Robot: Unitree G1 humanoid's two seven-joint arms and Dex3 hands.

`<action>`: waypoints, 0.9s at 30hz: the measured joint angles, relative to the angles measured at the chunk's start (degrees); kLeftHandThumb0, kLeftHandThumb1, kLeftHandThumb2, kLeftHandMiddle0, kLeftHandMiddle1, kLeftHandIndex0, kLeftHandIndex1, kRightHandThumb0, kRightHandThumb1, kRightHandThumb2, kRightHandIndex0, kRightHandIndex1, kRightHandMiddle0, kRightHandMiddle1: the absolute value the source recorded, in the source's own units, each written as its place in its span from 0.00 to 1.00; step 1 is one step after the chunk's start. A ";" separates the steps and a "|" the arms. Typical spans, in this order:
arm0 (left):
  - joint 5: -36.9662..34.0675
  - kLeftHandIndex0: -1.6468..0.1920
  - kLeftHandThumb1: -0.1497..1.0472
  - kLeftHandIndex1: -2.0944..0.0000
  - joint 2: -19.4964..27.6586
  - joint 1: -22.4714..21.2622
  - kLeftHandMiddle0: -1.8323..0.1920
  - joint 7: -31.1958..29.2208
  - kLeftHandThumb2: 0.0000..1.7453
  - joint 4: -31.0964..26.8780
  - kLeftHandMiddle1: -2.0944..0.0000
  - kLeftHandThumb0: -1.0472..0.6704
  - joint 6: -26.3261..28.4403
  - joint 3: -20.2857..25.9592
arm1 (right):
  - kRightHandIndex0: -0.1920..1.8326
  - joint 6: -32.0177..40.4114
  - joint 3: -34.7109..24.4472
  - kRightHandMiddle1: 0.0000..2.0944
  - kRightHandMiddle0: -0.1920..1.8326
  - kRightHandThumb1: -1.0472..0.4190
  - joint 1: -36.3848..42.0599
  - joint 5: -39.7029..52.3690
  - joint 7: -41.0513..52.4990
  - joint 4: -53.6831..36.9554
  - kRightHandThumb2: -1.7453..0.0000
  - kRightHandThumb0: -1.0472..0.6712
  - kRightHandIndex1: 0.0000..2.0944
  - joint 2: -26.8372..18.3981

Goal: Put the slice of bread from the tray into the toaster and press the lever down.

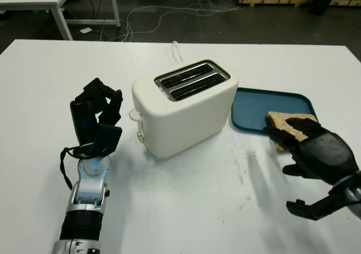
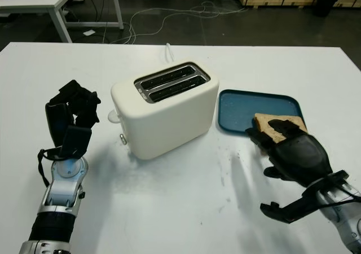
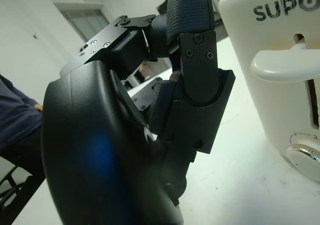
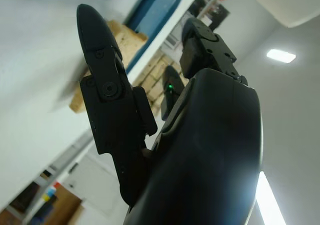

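While right hand (image 1: pixel 316 152) covers it, bread slice (image 1: pixel 287 125) lies tilted on tray (image 1: pixel 254 104).

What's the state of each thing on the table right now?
toaster: upright, both slots empty
lever: up, not pressed
bread slice: on the tray, under the right hand's fingers
tray: flat beside the toaster
right hand: over the bread, grasp unclear
left hand: curled, holding nothing, beside the toaster
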 measured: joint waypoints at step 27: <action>-0.77 0.39 0.89 0.27 0.58 -0.03 0.30 -0.87 0.22 0.07 0.25 0.13 -0.46 0.02 | 0.11 13.92 9.78 0.01 0.12 0.09 -8.47 -2.33 -8.95 20.73 0.94 0.58 0.02 -0.61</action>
